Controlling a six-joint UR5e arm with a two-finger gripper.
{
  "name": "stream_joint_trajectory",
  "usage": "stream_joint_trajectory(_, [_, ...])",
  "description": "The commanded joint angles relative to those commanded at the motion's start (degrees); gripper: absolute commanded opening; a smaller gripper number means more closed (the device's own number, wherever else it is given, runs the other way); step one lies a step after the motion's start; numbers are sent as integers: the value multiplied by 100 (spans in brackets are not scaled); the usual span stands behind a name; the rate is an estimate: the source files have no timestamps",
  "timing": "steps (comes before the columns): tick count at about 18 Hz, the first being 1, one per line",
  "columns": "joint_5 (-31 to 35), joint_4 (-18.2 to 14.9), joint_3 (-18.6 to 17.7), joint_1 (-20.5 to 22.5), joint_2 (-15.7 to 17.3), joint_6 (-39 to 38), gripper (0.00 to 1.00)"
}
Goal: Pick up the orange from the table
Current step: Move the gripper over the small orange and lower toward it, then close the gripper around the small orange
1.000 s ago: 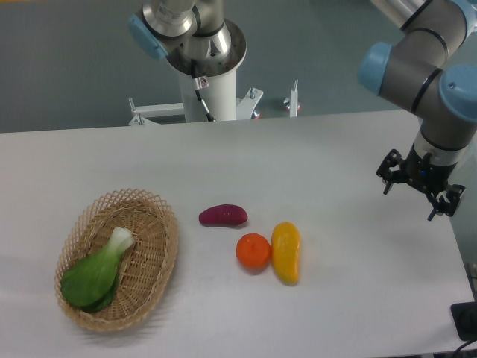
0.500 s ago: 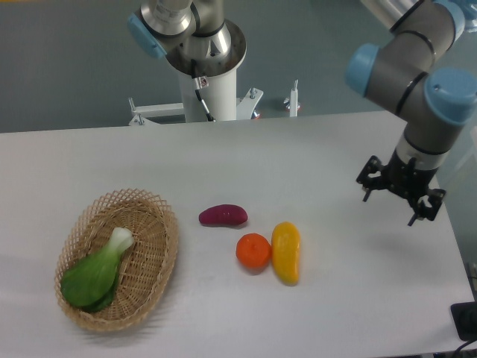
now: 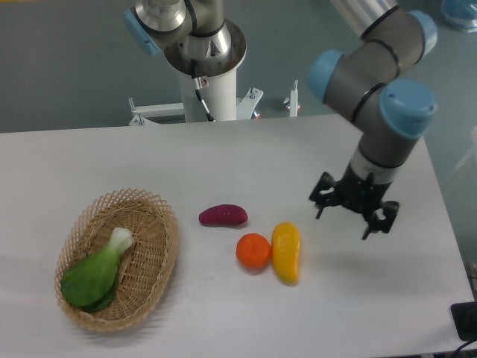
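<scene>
The orange [image 3: 253, 251] is a small round bright orange fruit lying on the white table [image 3: 238, 160], touching the left side of an elongated yellow fruit [image 3: 286, 253]. My gripper [image 3: 352, 215] hangs open and empty above the table, to the right of the yellow fruit and a little farther back than the orange. Its fingers point down and are apart from every fruit.
A purple oval vegetable [image 3: 222, 215] lies just behind and left of the orange. A wicker basket [image 3: 154, 231] holding a green bok choy [image 3: 97, 272] stands at the front left. The robot base [image 3: 205, 67] stands behind the table's far edge.
My gripper has moved left across the table from near the right edge toward the fruits. It stays open. The fruits and basket have not moved.
</scene>
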Motion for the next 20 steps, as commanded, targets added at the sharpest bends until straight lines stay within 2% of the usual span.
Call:
stream_joint_trajectory(2, [0, 334, -211, -132, 0, 0, 100])
stream_joint_trajectory(4, [9, 528, -369, -238, 0, 0, 100])
stream_joint_trajectory(8, [166, 512, -449, -501, -35, 26, 100])
stream_joint_trajectory(13, [676, 520, -853, -809, -61, 52, 100])
stream_joint_trajectory(20, [721, 547, -854, -1047, -290, 43, 100])
